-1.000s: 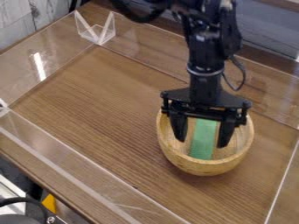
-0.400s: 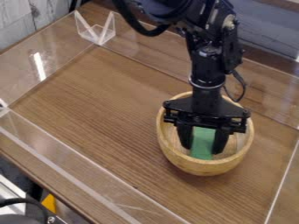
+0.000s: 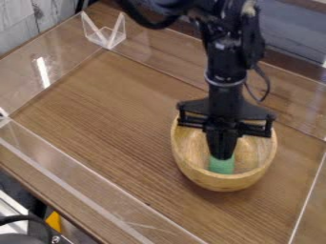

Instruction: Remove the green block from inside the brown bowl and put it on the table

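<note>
Reaches down from above with the arm [image 3: 219, 48] nearly upright and the gripper [image 3: 223, 145] pointing straight down into the bowl [image 3: 186, 157]. Hides the upper part of the block [image 3: 224, 165] with fingers pressed together, leaving only its lower green end visible. The block lies inside the bowl, not on the table [image 3: 114, 110]. A second ago had the fingers spread wide on both sides of the block; now has them closed on each other and hides more of it. Same place for the bowl.
</note>
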